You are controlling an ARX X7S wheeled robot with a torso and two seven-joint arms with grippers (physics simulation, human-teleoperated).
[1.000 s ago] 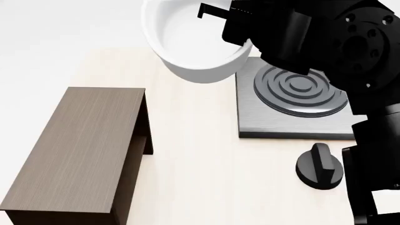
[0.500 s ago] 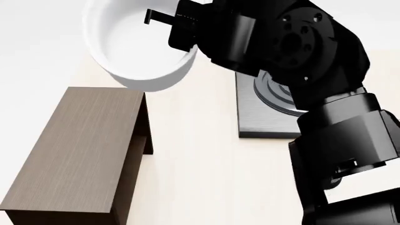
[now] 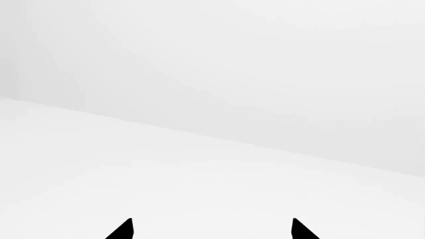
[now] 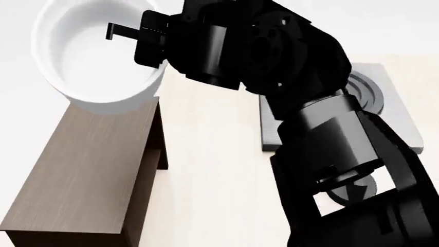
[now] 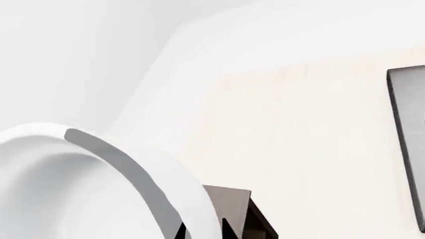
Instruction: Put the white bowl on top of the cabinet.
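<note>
The white bowl (image 4: 96,67) hangs in the air over the far end of the dark brown cabinet (image 4: 89,170), held by its right rim. My right gripper (image 4: 147,43) is shut on that rim, one finger (image 4: 120,32) inside the bowl. In the right wrist view the bowl's wall (image 5: 166,184) runs between the two dark fingertips, midway between which my right gripper (image 5: 202,230) sits, with the cabinet's corner (image 5: 229,204) below. My left gripper (image 3: 211,230) shows only two dark fingertips, set apart, with nothing between them, over a plain white surface.
The grey stove plate (image 4: 391,103) lies on the light table at the right, partly hidden by my right arm (image 4: 322,139). A black round knob (image 4: 357,191) peeks out under the arm. The plate's edge shows in the right wrist view (image 5: 405,144).
My right arm has swung left with the bowl, from above the stove plate's left edge to above the cabinet's far end. The arm now covers much of the stove.
</note>
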